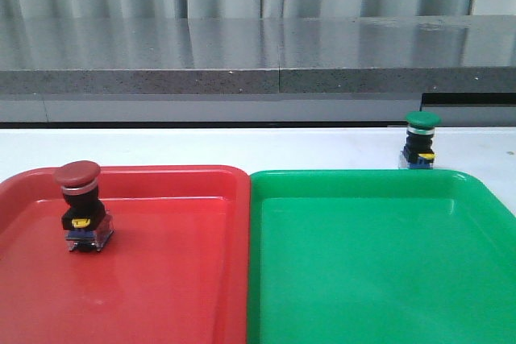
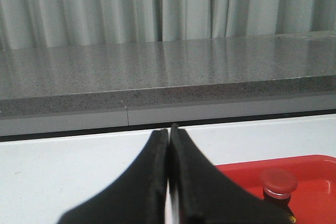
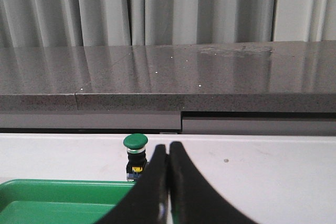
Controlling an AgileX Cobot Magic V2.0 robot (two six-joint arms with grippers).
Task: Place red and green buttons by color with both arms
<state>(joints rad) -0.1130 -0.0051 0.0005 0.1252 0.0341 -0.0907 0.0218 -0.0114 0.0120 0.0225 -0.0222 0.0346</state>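
**Operator:** Where do the buttons stand, and what could go wrong from here?

**Describer:** The red button (image 1: 78, 205) stands upright inside the red tray (image 1: 161, 279), near its far left corner, so that half of your task looks done. The green button (image 1: 422, 141) stands upright on the white desk (image 1: 242, 147), just behind the far rim of the green tray (image 1: 379, 279), towards its right end. It is not in the tray.

Your main risk, as I judge it, is the green button's shape: a wide cap on a narrow body. A glancing touch from a finger could tip it or push it away across the desk. The tray rim sits right in front of it, so a low approach from your side could catch the rim first. Lifting it too little could also clip that rim on the way in.

**Operator:** And the jaws?

**Describer:** The left gripper (image 2: 169, 145) has its jaws pressed together, with nothing between them. It hangs above the desk, with the red button near it in its wrist view but apart from it. The right gripper (image 3: 168, 153) is likewise closed on nothing. Its tips appear just beside the green button in its wrist view, not touching it. You would need to open those jaws before closing in on the button.
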